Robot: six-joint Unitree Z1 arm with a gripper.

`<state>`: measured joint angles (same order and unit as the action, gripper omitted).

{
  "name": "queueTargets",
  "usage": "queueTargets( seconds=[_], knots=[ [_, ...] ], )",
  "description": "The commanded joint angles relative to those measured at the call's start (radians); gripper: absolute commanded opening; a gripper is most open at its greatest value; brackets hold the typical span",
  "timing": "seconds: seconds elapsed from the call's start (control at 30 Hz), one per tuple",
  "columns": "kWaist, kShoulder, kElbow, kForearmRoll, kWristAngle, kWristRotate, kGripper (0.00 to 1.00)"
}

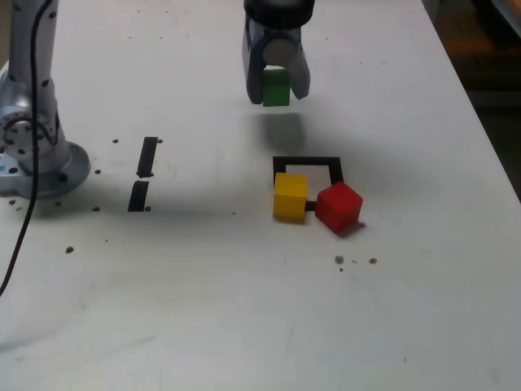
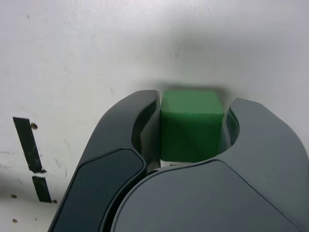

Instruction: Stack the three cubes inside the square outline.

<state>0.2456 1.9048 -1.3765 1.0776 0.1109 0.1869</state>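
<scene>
While the gripper point(image 1: 276, 88) hangs above the white table point(image 1: 203, 309), its jaws are closed on the green cube point(image 1: 276, 87), one jaw on each side; the cube is off the surface, with a soft shadow under it. Upper part of the arm is cut off by the top edge of the exterior view. In the wrist view the gripper point(image 2: 192, 126) body fills the lower frame and hides the bottom of the green cube point(image 2: 191, 125); only its top and one face show.

Square outline point(image 1: 308, 163) lies nearer the camera than the held cube, well apart from it. Yellow cube point(image 1: 290, 195) sits on the outline's near corner on the exterior view's left, covering that corner. Red cube point(image 1: 339, 206) sits turned, just outside the near corner on the exterior view's right, close to the yellow one; cannot tell if they touch. Part of the near tape edge is hidden behind both.

Two short black tape strips point(image 1: 144, 173) lie toward the exterior view's left, near the arm base point(image 1: 37, 155), which is cropped. The strips point(image 2: 31, 157) also show in the wrist view, both whole. Small dark specks point(image 1: 356, 261) dot the table, too small to identify.
</scene>
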Motion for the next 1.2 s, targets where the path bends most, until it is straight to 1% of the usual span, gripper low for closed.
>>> queueTargets(
  seconds=[0.0, 0.2, 0.27, 0.33, 0.43, 0.5, 0.6, 0.67, 0.7, 0.83, 1.0, 1.17],
  knots=[
    [0.013, 0.004, 0.015, -0.016, -0.002, 0.006, 0.1],
    [0.023, 0.01, 0.041, -0.045, -0.013, 0.011, 0.11],
    [0.023, 0.011, 0.047, -0.051, -0.023, 0.011, 0.14],
    [0.021, 0.012, 0.051, -0.055, -0.031, 0.011, 0.19],
    [0.019, 0.014, 0.058, -0.057, -0.039, 0.011, 0.31],
    [0.017, 0.014, 0.066, -0.057, -0.042, 0.011, 0.46],
    [0.017, 0.012, 0.077, -0.059, -0.043, 0.013, 0.64],
    [0.017, 0.01, 0.083, -0.06, -0.043, 0.016, 0.73],
    [0.016, 0.008, 0.086, -0.061, -0.043, 0.017, 0.76],
    [0.016, 0.002, 0.099, -0.062, -0.043, 0.02, 0.81],
    [0.009, -0.011, 0.111, -0.056, -0.039, 0.014, 0.83],
    [-0.036, -0.048, 0.092, -0.017, -0.01, -0.015, 0.83]
  ],
)
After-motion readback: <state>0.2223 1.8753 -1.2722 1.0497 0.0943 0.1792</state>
